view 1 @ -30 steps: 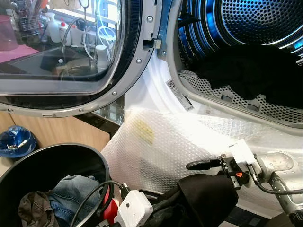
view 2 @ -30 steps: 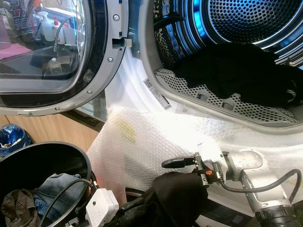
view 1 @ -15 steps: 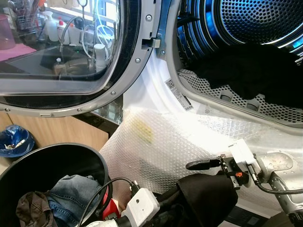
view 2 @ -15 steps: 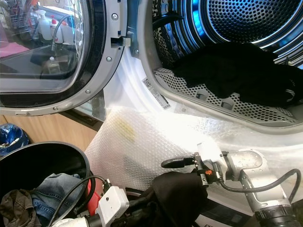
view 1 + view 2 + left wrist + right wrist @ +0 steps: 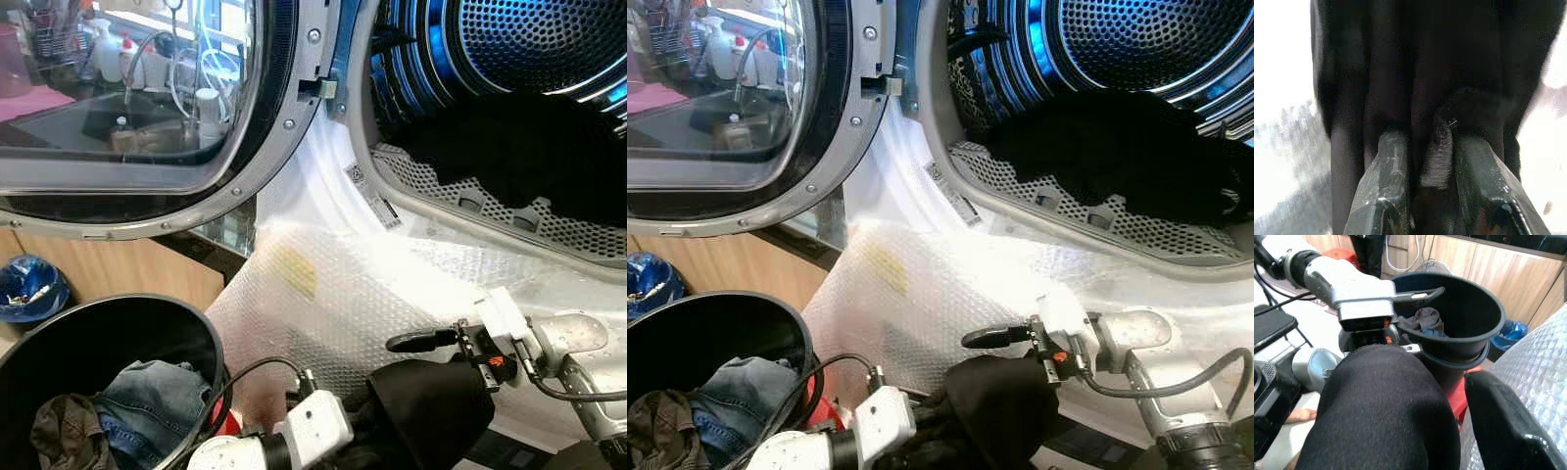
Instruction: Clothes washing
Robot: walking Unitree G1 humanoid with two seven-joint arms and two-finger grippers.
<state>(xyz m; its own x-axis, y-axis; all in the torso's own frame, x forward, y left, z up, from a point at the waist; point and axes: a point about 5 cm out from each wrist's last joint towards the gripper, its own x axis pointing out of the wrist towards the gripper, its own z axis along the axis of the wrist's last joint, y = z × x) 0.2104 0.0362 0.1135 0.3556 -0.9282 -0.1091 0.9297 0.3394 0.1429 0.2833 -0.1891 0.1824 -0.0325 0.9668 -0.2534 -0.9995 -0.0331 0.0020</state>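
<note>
Bottom centre, left gripper jaws clamped on bunched black cloth garment, right gripper jaws spread around it, round black laundry bucket lower left, open blue-lit washer drum upper right

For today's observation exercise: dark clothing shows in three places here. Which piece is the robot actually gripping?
The black garment below the washer door, pinched in the left gripper with the right gripper at it. The drum load and the bucket clothes lie untouched.

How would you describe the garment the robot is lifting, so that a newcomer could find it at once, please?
Start at the washing machine's open drum and drop to the bubble wrap draped below its mouth. In front of it hangs a black garment, pinched by the left gripper with the right gripper at its top. Unlike the jeans in the black bucket, it is plain black and off the floor.
</note>
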